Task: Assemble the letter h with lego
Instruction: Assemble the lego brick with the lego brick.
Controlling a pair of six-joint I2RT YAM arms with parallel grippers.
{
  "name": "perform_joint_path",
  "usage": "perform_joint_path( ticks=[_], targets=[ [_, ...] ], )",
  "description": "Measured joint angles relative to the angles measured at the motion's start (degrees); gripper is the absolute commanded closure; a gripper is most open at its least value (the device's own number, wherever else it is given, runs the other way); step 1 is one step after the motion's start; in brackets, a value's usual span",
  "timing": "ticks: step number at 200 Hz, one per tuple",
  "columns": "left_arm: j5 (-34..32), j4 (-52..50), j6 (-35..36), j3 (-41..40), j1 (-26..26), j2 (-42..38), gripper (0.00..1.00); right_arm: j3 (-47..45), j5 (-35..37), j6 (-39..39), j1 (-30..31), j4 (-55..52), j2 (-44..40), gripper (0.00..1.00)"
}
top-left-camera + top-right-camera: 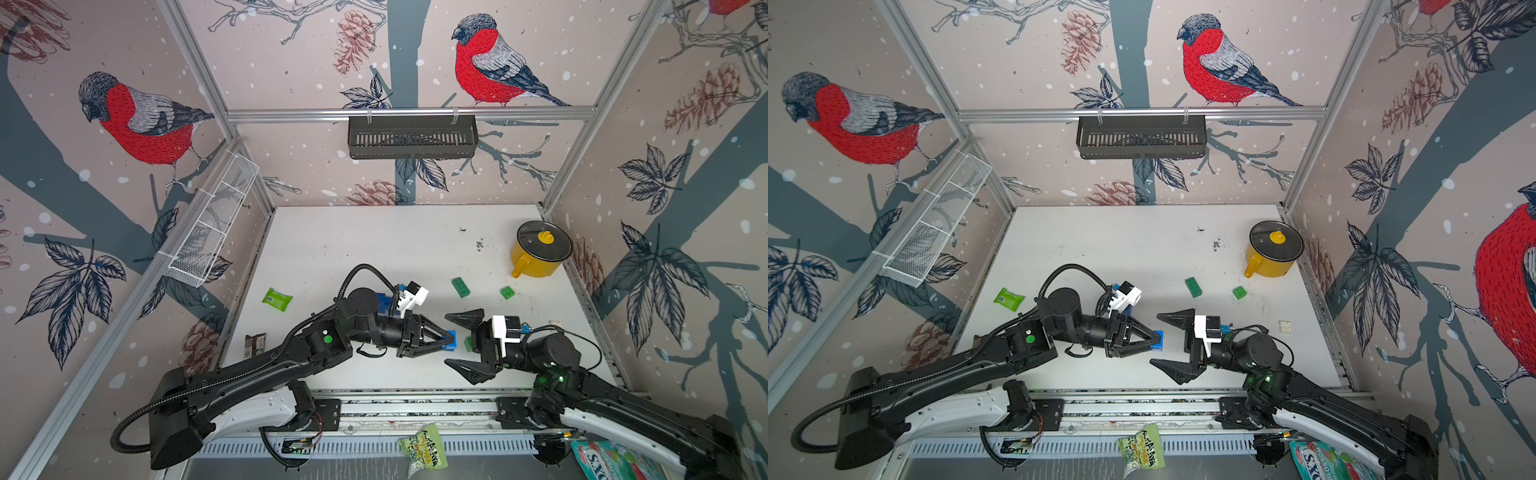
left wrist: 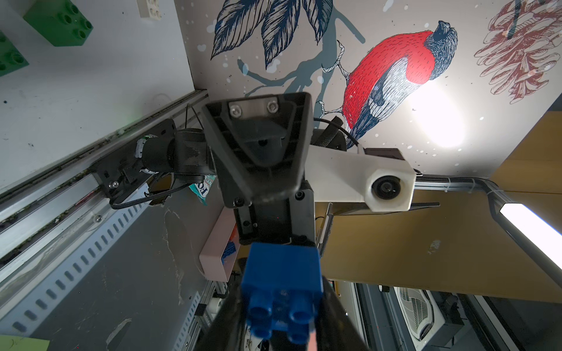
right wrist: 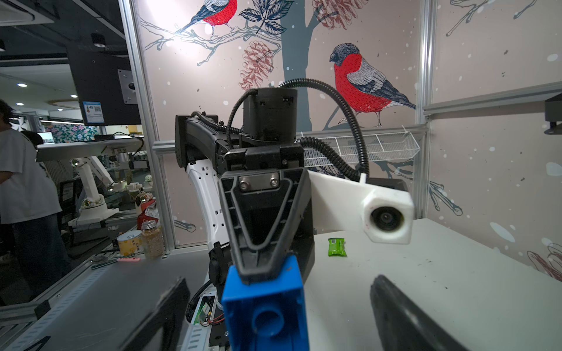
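My left gripper (image 1: 445,338) is shut on a square blue lego brick (image 1: 449,339) and holds it above the table's front middle; in the left wrist view the brick (image 2: 282,291) shows its studs. My right gripper (image 1: 448,340) faces it, open wide, one finger (image 3: 401,316) on each side of the brick (image 3: 264,307) without touching. An oblong green brick (image 1: 460,286) and a square green one (image 1: 507,292) lie further back. A white brick (image 1: 1285,326) lies at the right. More blue bricks (image 1: 384,305) are partly hidden behind the left wrist.
A yellow pot with a dark lid (image 1: 538,251) stands at the back right. A flat green packet (image 1: 277,299) and a dark snack bar (image 1: 254,345) lie at the left. A black basket (image 1: 411,137) hangs on the back wall, a white wire one (image 1: 212,224) on the left wall.
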Motion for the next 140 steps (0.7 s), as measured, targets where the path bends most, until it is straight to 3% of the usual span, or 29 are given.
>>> perform_joint_path(
  ticks=[30, 65, 92, 108, 140],
  targets=[
    [-3.2, -8.2, 4.0, 1.8, 1.3, -2.7, 1.0, 0.1, 8.5, 0.5, 0.0, -3.1, -5.8, 0.0],
    [-11.9, -27.2, 13.8, 8.9, 8.5, -3.6, 1.0, 2.5, 22.6, 3.9, 0.0, -8.6, -10.0, 0.01],
    [-18.6, -41.7, 21.7, 13.6, 12.5, 0.1, 1.0, 6.1, 29.9, 6.6, 0.0, -15.3, -8.0, 0.01],
    [-25.8, -50.7, 26.3, 18.1, 13.6, 3.8, 1.0, 8.1, 32.9, 7.9, 0.0, -19.3, -6.4, 0.01],
    [-36.3, -59.6, 34.2, 22.8, 16.0, 8.9, 1.0, 10.5, 37.4, 9.2, 0.0, -26.7, -4.4, 0.01]
  ],
)
